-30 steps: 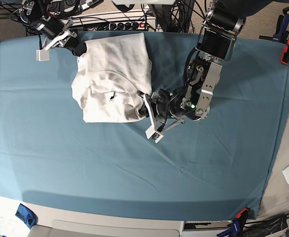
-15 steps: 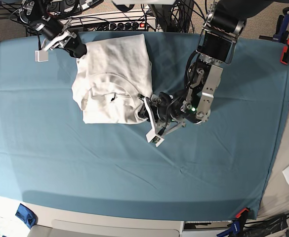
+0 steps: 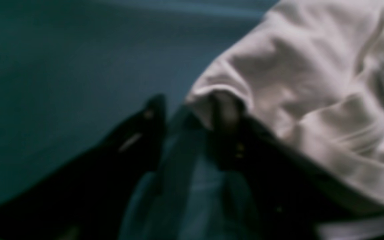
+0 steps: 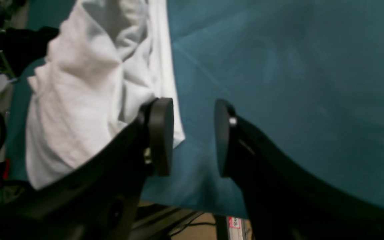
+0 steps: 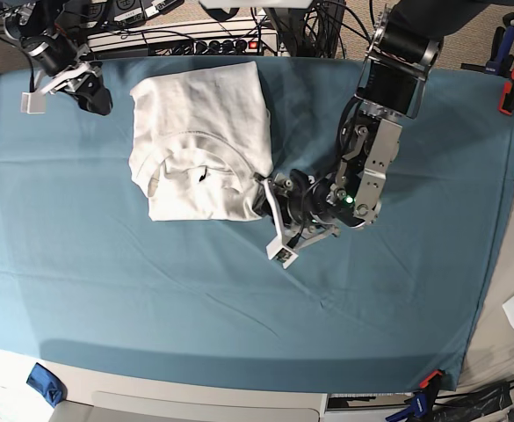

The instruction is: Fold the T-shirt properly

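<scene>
One folded T-shirt (image 5: 202,141) lies lengthwise front-to-back, collar nearest the camera — both end effectors, left (image 5: 272,218) and right (image 5: 63,83), released.

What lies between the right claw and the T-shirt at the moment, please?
Only bare teal cloth: in the base view, the right claw stands apart from the T-shirt, holding nothing.

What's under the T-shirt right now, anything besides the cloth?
The folded T-shirt lies on the teal-blue cloth, which shows all around it. Whatever sits beneath its folded layers is covered and cannot be seen.
</scene>
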